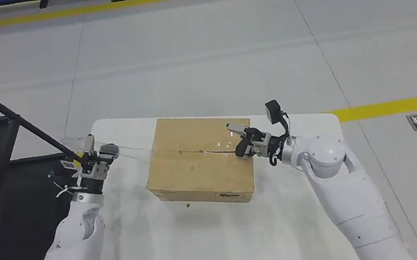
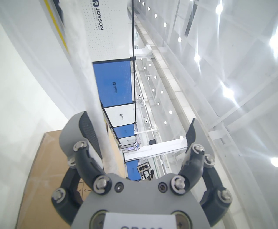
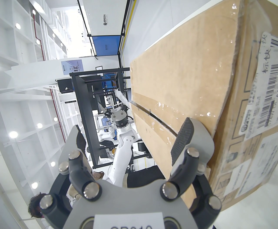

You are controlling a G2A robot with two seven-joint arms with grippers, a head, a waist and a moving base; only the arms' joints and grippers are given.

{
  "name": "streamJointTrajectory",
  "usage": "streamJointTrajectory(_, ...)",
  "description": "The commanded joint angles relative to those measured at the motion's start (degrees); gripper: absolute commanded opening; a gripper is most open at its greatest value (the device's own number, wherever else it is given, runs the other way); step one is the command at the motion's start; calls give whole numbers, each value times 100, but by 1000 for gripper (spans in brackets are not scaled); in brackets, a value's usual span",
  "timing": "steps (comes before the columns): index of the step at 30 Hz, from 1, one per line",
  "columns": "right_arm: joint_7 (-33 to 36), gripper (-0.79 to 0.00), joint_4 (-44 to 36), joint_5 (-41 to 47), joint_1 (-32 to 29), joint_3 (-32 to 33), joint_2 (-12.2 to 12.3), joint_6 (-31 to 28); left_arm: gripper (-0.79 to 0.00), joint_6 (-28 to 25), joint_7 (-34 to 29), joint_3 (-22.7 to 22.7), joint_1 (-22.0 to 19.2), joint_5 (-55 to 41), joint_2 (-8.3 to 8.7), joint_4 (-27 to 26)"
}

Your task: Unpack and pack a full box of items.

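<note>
Top view, you see brown cardboard box [image 1: 199, 161] closed, contents hidden, left gripper [image 2: 139, 121] jaws apart, right gripper [image 3: 132, 128] jaws apart.

The closed box [image 1: 200, 161] hides its contents. A blurred pale strip [image 2: 88, 76] in the left wrist view cannot be identified. The label [image 3: 265, 91] is cut off at the picture's edge.

Glossy white arms [image 1: 73, 252]; grey left gripper [image 2: 139, 119] and right gripper [image 3: 132, 128], black ribbed pads [image 3: 182, 138], silver screws [image 3: 166, 189] (white labels [image 3: 128, 220]).
</note>
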Motion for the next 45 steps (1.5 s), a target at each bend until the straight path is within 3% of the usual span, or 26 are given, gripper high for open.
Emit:
streamJointTrajectory(1,0,0,0,0,0,0,0,0,0,45,70,-59,53,239,21,-228)
streamJointTrajectory(15,-170,0,-452,212,-327,46,53,-71,0,388,351,-489,702,1167,120,-1891)
streamJointTrajectory(23,-130,0,-757,255,-538,74,122,-159,0,621,259,-505,967,1470,126,-2654)
streamJointTrajectory(30,-595,0,-797,189,-608,-33,130,91,0,841,276,-398,1041,1683,101,-2995)
streamJointTrajectory(45,-635,0,-794,390,-685,-66,191,-113,0,1134,252,96,883,2098,-1,-3165)
